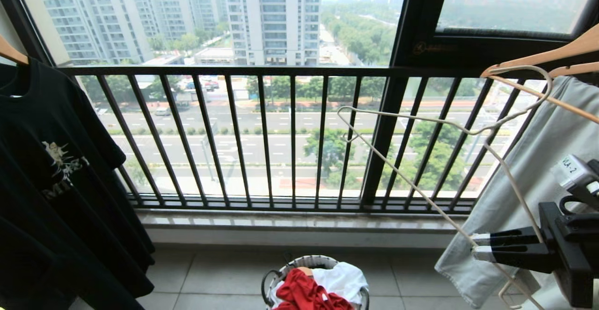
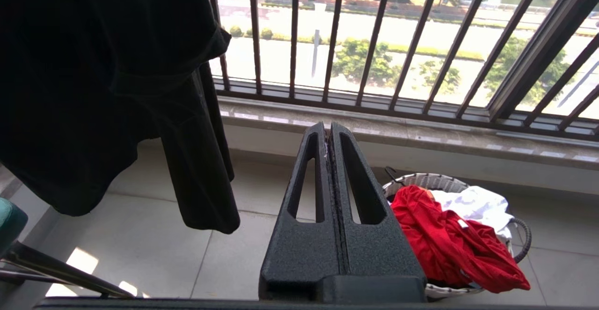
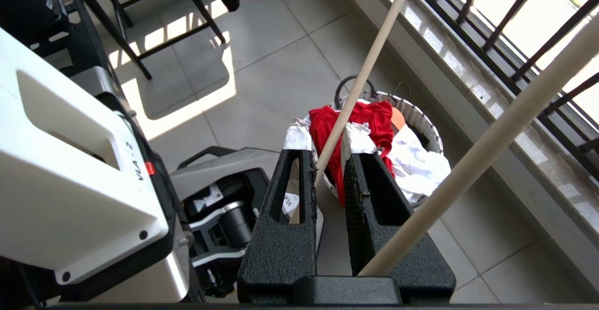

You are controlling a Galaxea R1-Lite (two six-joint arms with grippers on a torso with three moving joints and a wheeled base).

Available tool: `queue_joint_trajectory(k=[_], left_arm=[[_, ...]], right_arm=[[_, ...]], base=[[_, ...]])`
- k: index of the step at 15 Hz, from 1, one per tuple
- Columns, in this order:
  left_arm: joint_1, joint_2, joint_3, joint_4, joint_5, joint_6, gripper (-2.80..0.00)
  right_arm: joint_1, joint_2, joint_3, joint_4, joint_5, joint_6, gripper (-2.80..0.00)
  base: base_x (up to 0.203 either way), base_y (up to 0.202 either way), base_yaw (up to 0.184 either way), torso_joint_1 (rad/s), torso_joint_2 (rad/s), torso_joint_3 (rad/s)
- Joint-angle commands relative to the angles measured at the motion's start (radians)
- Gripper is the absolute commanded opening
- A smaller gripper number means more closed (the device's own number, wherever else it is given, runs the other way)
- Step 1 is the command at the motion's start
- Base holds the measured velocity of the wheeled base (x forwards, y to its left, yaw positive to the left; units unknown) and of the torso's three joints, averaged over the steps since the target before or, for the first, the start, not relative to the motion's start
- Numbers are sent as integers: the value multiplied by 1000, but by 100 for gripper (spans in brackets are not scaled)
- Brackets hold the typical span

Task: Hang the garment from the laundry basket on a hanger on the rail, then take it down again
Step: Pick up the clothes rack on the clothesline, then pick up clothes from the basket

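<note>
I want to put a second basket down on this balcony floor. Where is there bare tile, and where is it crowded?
Bare tile lies between the black T-shirt and the laundry basket, up to the window ledge. Crowded: inside the basket, filled by the red garment and a white garment.

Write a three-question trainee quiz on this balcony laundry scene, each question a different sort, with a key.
1. True or false: the red garment already hangs on the off-white hanger.
2. Multiple choice: the right end effector is shut on (A) the hanger's slim rod, (B) the laundry basket handle, (C) the black T-shirt.
3. Fill in: beside the red garment in the basket lies a ____ garment.

Key: 1 false, it lies in the basket. 2 A. 3 white.
</note>
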Motion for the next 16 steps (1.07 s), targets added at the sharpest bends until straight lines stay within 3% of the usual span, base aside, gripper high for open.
queue_joint_trajectory(k=[1, 11, 16], left_arm=[[2, 1, 0, 0, 0, -1, -280], [0, 1, 1, 0, 0, -1, -280], [1, 1, 1, 0, 0, -1, -280]], right_arm=[[4, 33, -4, 1, 5, -3, -280], [9, 2, 16, -1, 5, -8, -280], [10, -1, 19, -1, 5, -9, -280]], base=[[0, 0, 0, -168, 337, 165], [0, 0, 0, -176, 346, 171], [0, 0, 0, -262, 528, 259]])
